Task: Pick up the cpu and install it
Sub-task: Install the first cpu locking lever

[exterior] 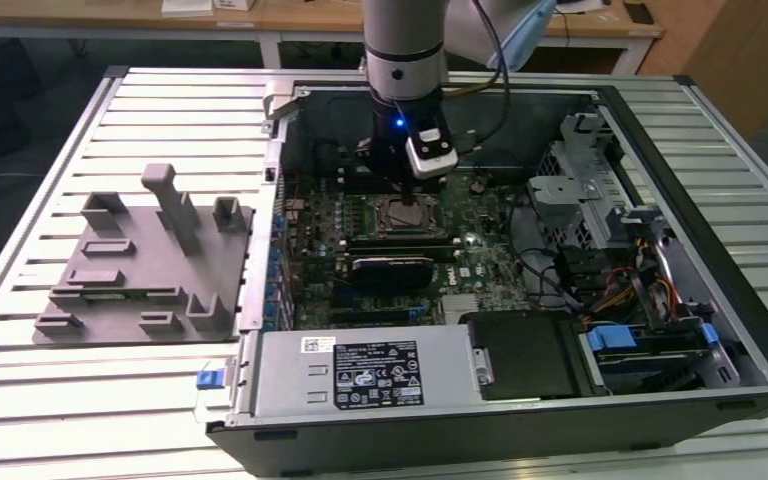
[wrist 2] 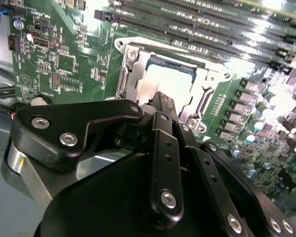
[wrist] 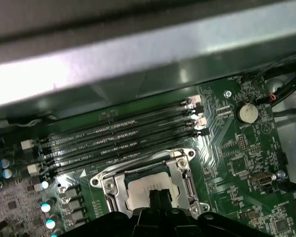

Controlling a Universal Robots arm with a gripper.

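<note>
I see the end effector (exterior: 408, 203) low inside the open computer case (exterior: 704, 130) on the slatted counter (exterior: 37, 400), right over the socket (exterior: 403, 216); in both wrist views its fingertips (wrist: 159, 196) look pressed together above the cpu (wrist 2: 164, 79), which sits in the socket frame; the exterior view adds the grey tray (exterior: 144, 290) towards its left, well apart
</note>
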